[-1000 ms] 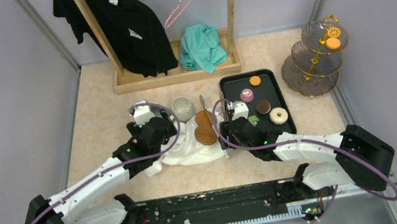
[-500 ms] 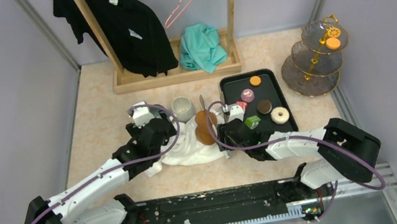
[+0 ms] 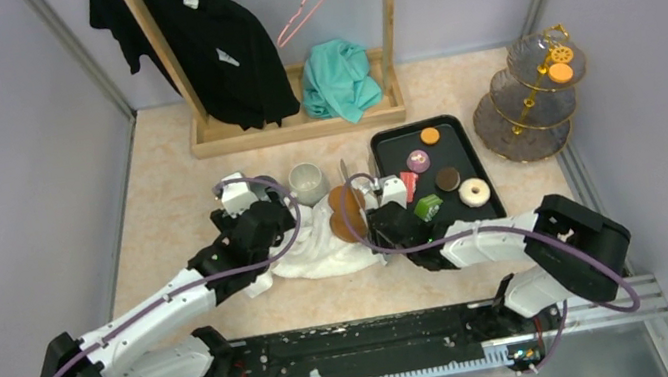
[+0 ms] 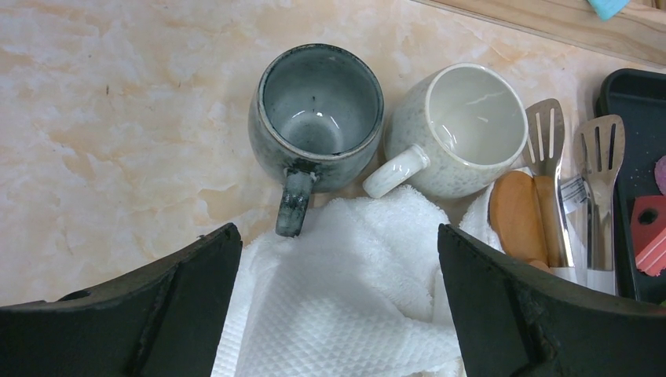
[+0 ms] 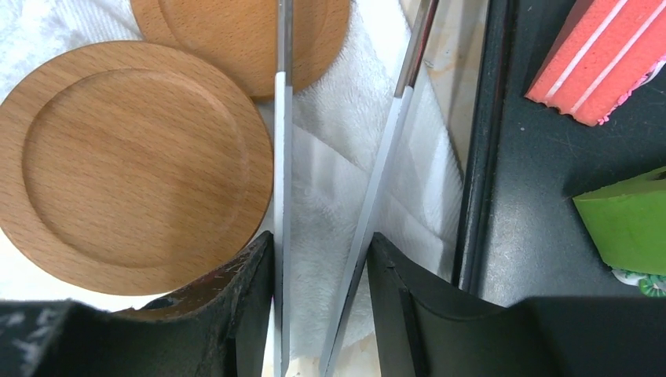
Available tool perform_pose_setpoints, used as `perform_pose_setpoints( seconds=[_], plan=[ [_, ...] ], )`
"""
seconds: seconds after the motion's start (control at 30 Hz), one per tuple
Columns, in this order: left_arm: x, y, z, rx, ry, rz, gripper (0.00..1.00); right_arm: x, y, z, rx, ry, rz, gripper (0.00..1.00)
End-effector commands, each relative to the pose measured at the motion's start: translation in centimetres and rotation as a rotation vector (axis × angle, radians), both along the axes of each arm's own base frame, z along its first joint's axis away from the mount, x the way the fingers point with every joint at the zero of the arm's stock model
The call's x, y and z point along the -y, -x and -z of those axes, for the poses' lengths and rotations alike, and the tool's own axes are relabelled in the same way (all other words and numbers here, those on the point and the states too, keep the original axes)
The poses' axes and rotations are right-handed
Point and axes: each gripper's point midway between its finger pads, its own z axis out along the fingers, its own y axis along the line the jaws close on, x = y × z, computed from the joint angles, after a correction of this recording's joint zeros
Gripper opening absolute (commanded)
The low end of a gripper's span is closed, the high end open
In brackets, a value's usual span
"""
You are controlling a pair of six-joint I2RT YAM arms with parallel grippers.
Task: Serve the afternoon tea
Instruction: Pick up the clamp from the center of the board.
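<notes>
The clear-glass three-tier stand (image 3: 533, 96) with its gold frame is at the far right, an orange disc (image 3: 561, 72) on its top tier. Several sweets lie in the black tray (image 3: 395, 150): an orange disc (image 3: 429, 136), a pink doughnut (image 3: 418, 161), a white doughnut (image 3: 473, 192), a green piece (image 5: 628, 220) and a red piece (image 5: 605, 55). The grey mug (image 4: 318, 110) stands upright beside a white mug (image 4: 463, 129). My left gripper (image 4: 338, 298) hangs open over the white towel (image 4: 353, 314), just short of the grey mug's handle. My right gripper (image 5: 322, 267) presses both arms of the metal tongs (image 5: 389, 149).
Two wooden coasters (image 5: 141, 165) lie on the towel left of the tongs. A wooden clothes rack (image 3: 295, 129) with a black shirt (image 3: 206, 47) and a teal cloth (image 3: 340, 79) stands at the back. Grey walls close in both sides.
My right gripper has slid left off the tray's edge to the tongs, and its fingers have narrowed onto them. The left arm has stayed put.
</notes>
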Motion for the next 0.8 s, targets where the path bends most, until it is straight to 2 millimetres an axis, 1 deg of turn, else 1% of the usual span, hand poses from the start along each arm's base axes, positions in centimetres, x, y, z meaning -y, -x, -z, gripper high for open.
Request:
perform_pose_setpoints(
  seconds=[0.0,0.07,0.4,0.6,0.77],
  plan=[
    [0.0,0.0,-0.7,0.032,0.024,-0.01,0.99,-1.7,-0.9,-3.2,0.099,0.001,-0.011,0.43],
    [0.0,0.0,-0.8,0.035,0.027,-0.012,0.99,-1.8,-0.8,-3.9,0.118,0.01,-0.014,0.39],
    [-0.2,0.1,-1.2,0.044,0.04,-0.017,0.99,-1.4,-0.4,-6.8,0.184,0.014,-0.005,0.33],
    [-0.3,0.2,-1.6,0.054,0.042,-0.019,0.99,-1.1,-0.2,-7.6,0.196,0.014,-0.006,0.28],
    [-0.4,0.2,-2.1,0.065,0.046,-0.02,0.99,-0.9,-0.1,-8.1,0.206,0.021,-0.002,0.27]
  ],
)
